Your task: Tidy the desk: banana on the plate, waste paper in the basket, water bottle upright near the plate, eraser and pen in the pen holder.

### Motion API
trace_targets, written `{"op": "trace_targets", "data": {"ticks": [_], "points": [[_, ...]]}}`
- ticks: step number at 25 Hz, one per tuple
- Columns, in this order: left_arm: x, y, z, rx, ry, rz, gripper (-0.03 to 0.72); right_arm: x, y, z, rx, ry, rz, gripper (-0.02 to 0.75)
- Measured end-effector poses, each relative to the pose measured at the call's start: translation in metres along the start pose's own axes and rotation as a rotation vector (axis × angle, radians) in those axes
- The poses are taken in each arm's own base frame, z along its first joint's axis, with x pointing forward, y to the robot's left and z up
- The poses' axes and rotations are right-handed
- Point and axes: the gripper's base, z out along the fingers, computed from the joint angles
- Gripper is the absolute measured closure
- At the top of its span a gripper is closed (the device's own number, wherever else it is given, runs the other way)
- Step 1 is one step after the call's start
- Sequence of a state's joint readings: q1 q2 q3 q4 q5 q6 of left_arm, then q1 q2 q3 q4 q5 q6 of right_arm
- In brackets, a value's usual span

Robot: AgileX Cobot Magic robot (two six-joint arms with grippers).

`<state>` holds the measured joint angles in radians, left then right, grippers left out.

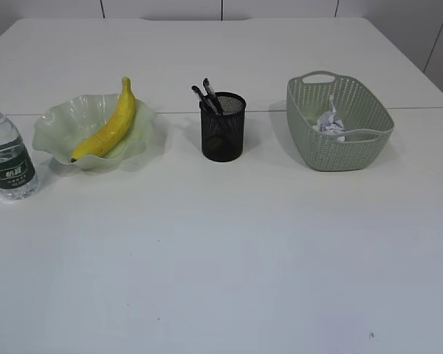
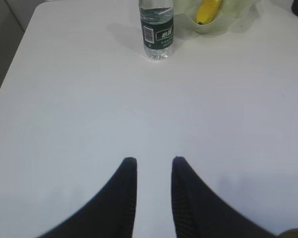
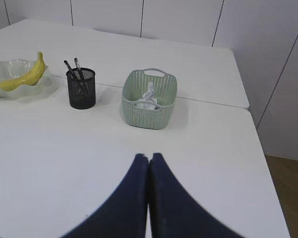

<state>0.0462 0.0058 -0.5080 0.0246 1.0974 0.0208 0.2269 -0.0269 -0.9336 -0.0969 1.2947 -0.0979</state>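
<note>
A yellow banana (image 1: 108, 127) lies on the pale green wavy plate (image 1: 55, 118). A clear water bottle (image 1: 7, 158) with a dark green label stands upright just left of the plate; it also shows in the left wrist view (image 2: 157, 29). Black pens (image 1: 207, 97) stick out of the black mesh pen holder (image 1: 223, 129). The eraser is not visible. Crumpled waste paper (image 1: 330, 122) lies in the green basket (image 1: 369, 122). My left gripper (image 2: 153, 161) is open and empty above bare table. My right gripper (image 3: 148, 157) is shut and empty, well in front of the basket (image 3: 161, 111).
The white table has a seam running across behind the objects, and a second table stands behind it. The table's left edge shows in the left wrist view and its right edge in the right wrist view, with floor beyond. Neither arm appears in the exterior view.
</note>
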Motion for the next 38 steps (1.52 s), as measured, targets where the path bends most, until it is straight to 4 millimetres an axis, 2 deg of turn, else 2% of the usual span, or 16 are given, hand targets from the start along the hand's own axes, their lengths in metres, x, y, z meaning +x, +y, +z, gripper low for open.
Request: {"op": "trace_targets", "data": {"ticks": [3,11,14,19,38], "points": [[0.000,0.000,0.000,0.000,0.000,0.000,0.528,0.005,0.002,0.010,-0.007,0.039,0.000,0.745],[0.000,0.000,0.000,0.000,0.000,0.000,0.528,0.051,0.020,0.071,-0.105,0.276,0.008,0.745],[0.000,0.000,0.000,0.000,0.002,0.000,0.528,0.064,0.023,0.085,-0.110,0.321,0.005,0.745],[0.000,0.000,0.000,0.000,0.001,0.000,0.528,0.066,0.024,0.094,-0.104,0.293,0.003,0.745],[0.000,0.000,0.000,0.000,0.001,0.000,0.528,0.066,0.024,0.094,-0.102,0.285,0.005,0.745]]}}
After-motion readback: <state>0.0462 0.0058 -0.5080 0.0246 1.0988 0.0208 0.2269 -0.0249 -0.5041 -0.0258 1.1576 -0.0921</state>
